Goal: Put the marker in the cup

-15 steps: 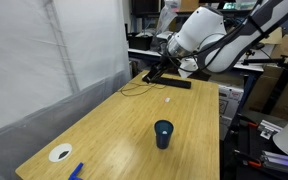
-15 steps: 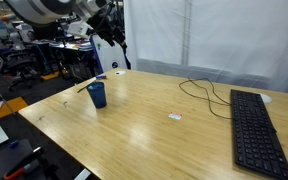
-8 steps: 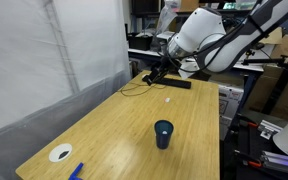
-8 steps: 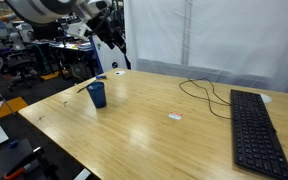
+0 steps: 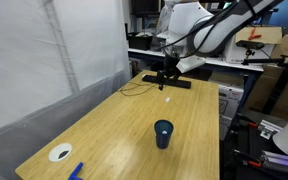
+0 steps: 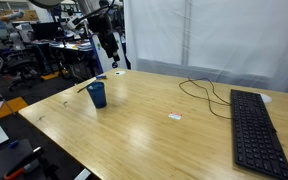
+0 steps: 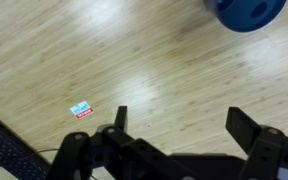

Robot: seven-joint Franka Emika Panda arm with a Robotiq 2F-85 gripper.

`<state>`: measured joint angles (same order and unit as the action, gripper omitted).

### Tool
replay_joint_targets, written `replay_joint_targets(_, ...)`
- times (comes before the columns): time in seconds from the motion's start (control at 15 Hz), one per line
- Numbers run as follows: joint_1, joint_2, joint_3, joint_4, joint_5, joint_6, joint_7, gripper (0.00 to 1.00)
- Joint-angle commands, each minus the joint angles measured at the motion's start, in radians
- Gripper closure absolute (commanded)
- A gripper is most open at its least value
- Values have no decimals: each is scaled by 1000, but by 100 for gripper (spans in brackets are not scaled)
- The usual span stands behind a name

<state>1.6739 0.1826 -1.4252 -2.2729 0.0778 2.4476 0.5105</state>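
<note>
The dark blue cup (image 5: 163, 133) stands upright on the wooden table, also in the other exterior view (image 6: 97, 95) and at the top right of the wrist view (image 7: 246, 12). A thin dark stick, apparently the marker (image 6: 82, 88), lies on the table just beside the cup; it is too small to make out well. My gripper (image 5: 165, 73) hangs in the air above the table, well away from the cup. It also shows in the other exterior view (image 6: 111, 58). In the wrist view (image 7: 179, 115) its fingers are open and empty.
A black keyboard (image 5: 167, 81) lies at one end of the table (image 6: 254, 125), with a cable (image 6: 199, 90) beside it. A small white label (image 7: 81, 108) lies on the wood. A flat white disc (image 5: 60, 153) and a flat bright-blue object (image 5: 76, 171) are near a corner.
The arm has swung and come down a little, and the gripper has shifted slightly sideways over the table. The cup and the stick have not moved.
</note>
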Motion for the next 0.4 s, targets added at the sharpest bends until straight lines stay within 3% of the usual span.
replay_joint_targets(0.0,-38,-30,29,66,49,-168,-10,0)
replay_joint_targets(0.07,-37,-46,30,71,63,-180,-20,0)
replay_joint_targets(0.13,-7,-12,4,43,33,-120,-1,0)
replay_joint_targets(0.33,-9,-25,7,52,43,-142,-1,0)
